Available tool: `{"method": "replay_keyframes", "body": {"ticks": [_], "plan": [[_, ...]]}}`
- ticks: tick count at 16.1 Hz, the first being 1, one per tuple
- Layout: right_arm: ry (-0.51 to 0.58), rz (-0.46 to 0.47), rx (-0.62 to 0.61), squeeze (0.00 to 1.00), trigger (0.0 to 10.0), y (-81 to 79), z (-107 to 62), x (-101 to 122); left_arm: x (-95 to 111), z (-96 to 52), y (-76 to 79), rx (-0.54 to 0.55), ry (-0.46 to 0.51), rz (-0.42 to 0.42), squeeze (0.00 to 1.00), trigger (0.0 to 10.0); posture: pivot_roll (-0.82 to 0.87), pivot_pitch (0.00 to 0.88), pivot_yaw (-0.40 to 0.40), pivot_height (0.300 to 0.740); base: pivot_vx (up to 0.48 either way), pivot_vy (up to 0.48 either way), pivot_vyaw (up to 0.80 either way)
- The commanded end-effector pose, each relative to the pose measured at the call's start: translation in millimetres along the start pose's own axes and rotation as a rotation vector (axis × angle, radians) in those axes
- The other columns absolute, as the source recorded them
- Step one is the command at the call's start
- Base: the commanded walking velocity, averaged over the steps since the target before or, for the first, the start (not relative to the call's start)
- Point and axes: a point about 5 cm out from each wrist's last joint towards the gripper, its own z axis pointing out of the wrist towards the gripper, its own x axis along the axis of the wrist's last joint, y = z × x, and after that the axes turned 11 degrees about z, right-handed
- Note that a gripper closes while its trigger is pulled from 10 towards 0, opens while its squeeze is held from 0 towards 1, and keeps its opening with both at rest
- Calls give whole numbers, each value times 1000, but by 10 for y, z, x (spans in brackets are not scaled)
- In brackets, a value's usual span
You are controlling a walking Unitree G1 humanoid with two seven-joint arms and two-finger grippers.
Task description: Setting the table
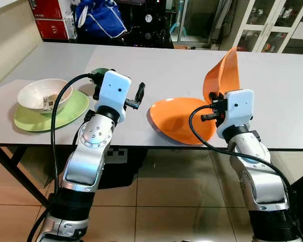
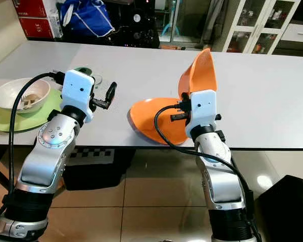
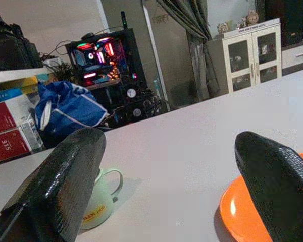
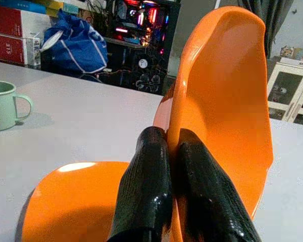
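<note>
The orange plate [image 1: 179, 120] lies flat on the grey table [image 1: 272, 91], close to the table's near edge, and serves as the reference point for everything else here.

Right gripper [image 4: 172, 151]: positioned directly above the far right side of the orange plate. Its two black fingers [image 4: 146, 186] are closed tight on the rim of an orange bowl [image 1: 223, 75], one finger on each side of the wall. The bowl is held tipped up on edge, its hollow facing the right side of the table, its lower rim just above or touching the plate; contact cannot be confirmed.

Left gripper [image 1: 140, 94]: positioned to the left of the orange plate, just beside its rim, raised slightly above the tabletop. Its fingers stand wide apart and hold nothing.

Pale green mug [image 3: 102, 196]: stands upright on the table, beyond the left gripper and farther left of the orange plate, handle turned toward the plate.

Green plate [image 1: 50, 113]: lies well to the left of the orange plate, near the table's left corner. A white bowl [image 1: 44, 95] sits on it, with a utensil inside that is too small to identify.
</note>
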Motion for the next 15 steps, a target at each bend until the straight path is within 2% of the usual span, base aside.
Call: {"method": "replay_keyframes", "body": {"ticks": [1, 15], "plan": [[52, -14, 6, 0, 10000, 20, 7, 137, 9, -5, 11, 2, -6, 6, 0, 10000, 11, 0, -56, 740, 0, 0, 0], [47, -14, 20, 0, 10000, 5, 50, 158, 22, 23, -48, 27, -15, 7, 0, 10000, 16, 0, -75, 740, 0, 0, 0]]}}
